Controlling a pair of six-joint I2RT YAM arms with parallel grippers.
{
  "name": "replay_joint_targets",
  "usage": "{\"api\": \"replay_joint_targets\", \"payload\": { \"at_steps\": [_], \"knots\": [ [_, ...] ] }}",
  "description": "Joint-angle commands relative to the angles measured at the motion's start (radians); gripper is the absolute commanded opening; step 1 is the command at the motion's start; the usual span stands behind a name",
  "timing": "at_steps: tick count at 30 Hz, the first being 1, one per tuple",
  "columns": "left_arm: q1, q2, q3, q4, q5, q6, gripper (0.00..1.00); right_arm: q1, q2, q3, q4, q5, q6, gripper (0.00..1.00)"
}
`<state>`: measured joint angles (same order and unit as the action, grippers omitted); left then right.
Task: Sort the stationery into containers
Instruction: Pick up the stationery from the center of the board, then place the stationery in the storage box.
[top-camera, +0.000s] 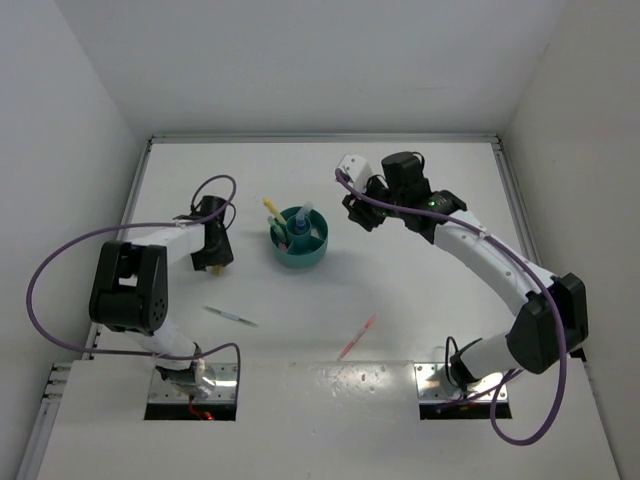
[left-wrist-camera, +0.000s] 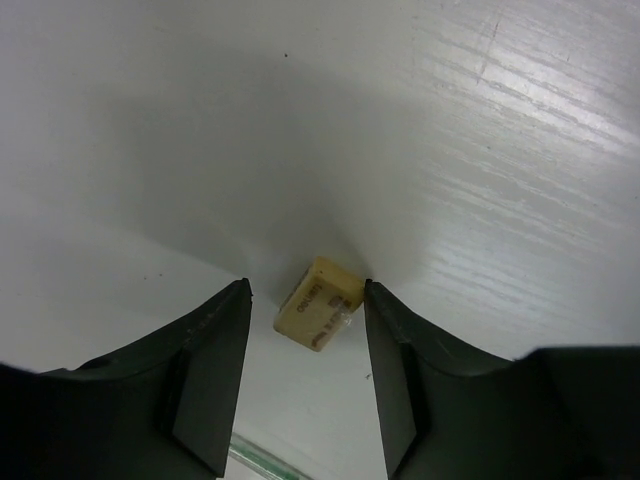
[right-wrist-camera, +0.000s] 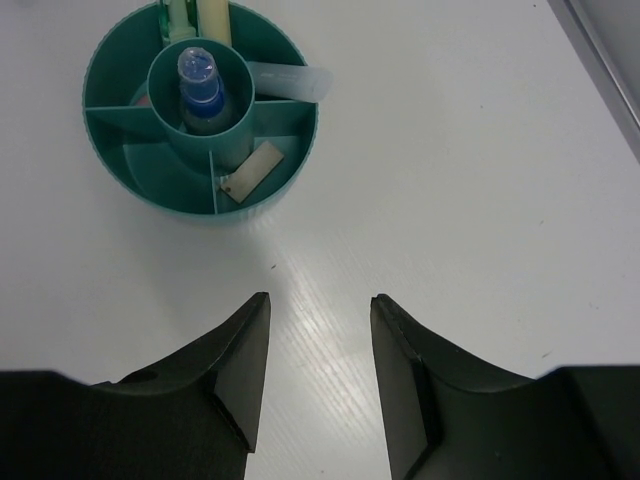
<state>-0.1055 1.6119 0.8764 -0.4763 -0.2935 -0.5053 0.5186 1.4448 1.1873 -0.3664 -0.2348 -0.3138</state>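
Teal in colour, the round plastic tub (top-camera: 300, 258) with inner dividers is being seen near the middle of the white table (top-camera: 420, 290), between the two arms. A clear blue-capped bottle (right-wrist-camera: 199, 85) is being carried upright in its central cup. A flat grey-tan block (right-wrist-camera: 252, 170) is being held in an outer compartment on the side facing the right wrist camera. A light-blue stick (right-wrist-camera: 290, 78) is being propped across the rim, and a mint-green stick (right-wrist-camera: 177, 15) and a yellow stick (right-wrist-camera: 213, 15) are being leaned in a far compartment. The right gripper (right-wrist-camera: 320, 300) is being hovered short of the tub, its jaws being held partly apart with nothing between them. The left gripper (left-wrist-camera: 307, 288) is being held low over the table to the left of the tub, its jaws parted on either side of a small tan rectangular block (left-wrist-camera: 318, 303) lying on the surface. No grip on it is being shown, though whether one finger is being touched cannot be told. A thin green pen (top-camera: 230, 316) and a thin red pen (top-camera: 357, 336) are being seen lying nearer the arm bases.
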Motion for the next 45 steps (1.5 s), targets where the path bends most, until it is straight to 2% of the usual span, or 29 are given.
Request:
{"api": "replay_joint_targets", "payload": {
  "at_steps": [1, 7, 9, 10, 14, 17, 21, 25, 26, 28, 29, 30, 31, 32, 36, 38, 43, 45],
  "knots": [
    [-0.003, 0.035, 0.019, -0.005, 0.028, 0.024, 0.54, -0.006, -0.038, -0.009, 0.043, 0.003, 0.002, 0.45],
    [-0.003, 0.059, 0.041, -0.005, 0.047, 0.033, 0.51, -0.006, -0.057, -0.009, 0.052, 0.003, 0.002, 0.45],
    [-0.003, 0.068, 0.041, -0.005, 0.056, 0.033, 0.46, -0.006, -0.057, -0.018, 0.052, -0.006, 0.002, 0.45],
    [-0.003, 0.068, 0.041, -0.005, 0.056, 0.033, 0.37, -0.006, -0.057, -0.018, 0.052, -0.006, 0.002, 0.45],
    [-0.013, 0.030, 0.041, -0.005, 0.045, 0.033, 0.14, -0.006, -0.066, -0.018, 0.052, -0.006, 0.012, 0.45],
    [-0.013, -0.064, 0.041, -0.015, 0.045, 0.033, 0.05, -0.006, -0.076, -0.029, 0.052, -0.006, 0.012, 0.45],
    [-0.023, -0.233, 0.065, -0.034, 0.117, 0.001, 0.01, -0.006, -0.077, -0.049, 0.061, 0.014, 0.012, 0.45],
    [-0.086, -0.429, 0.110, 0.010, 0.359, -0.024, 0.01, -0.006, -0.077, -0.061, 0.073, 0.055, 0.012, 0.46],
    [-0.101, -0.457, 0.110, 0.049, 0.428, -0.024, 0.01, -0.006, -0.077, -0.061, 0.073, 0.077, 0.012, 0.64],
    [-0.141, -0.507, 0.075, 0.226, 0.608, -0.024, 0.01, -0.006, -0.077, -0.087, 0.115, 0.150, 0.002, 0.91],
    [-0.184, -0.526, 0.053, 0.299, 0.649, -0.045, 0.01, -0.006, -0.077, -0.087, 0.124, 0.190, -0.007, 0.93],
    [-0.209, -0.540, 0.032, 0.441, 0.677, -0.074, 0.01, -0.006, -0.086, -0.098, 0.124, 0.202, -0.019, 0.86],
    [-0.232, -0.540, 0.015, 0.503, 0.698, -0.084, 0.00, -0.015, -0.086, -0.098, 0.124, 0.216, -0.031, 0.52],
    [-0.278, -0.529, 0.006, 0.551, 0.712, -0.084, 0.00, -0.015, -0.098, -0.109, 0.138, 0.271, -0.031, 0.01],
    [-0.388, -0.396, 0.081, 0.649, 0.683, -0.059, 0.00, -0.025, -0.162, -0.219, 0.257, 0.344, -0.041, 0.00],
    [-0.431, -0.295, 0.152, 0.624, 0.650, -0.027, 0.00, -0.034, -0.208, -0.251, 0.290, 0.371, -0.050, 0.00],
    [-0.468, -0.123, 0.263, 0.599, 0.629, 0.031, 0.01, -0.045, -0.230, -0.290, 0.290, 0.371, -0.050, 0.00],
    [-0.481, -0.089, 0.282, 0.587, 0.572, 0.062, 0.02, -0.054, -0.239, -0.290, 0.290, 0.359, -0.050, 0.00]
  ]
}}
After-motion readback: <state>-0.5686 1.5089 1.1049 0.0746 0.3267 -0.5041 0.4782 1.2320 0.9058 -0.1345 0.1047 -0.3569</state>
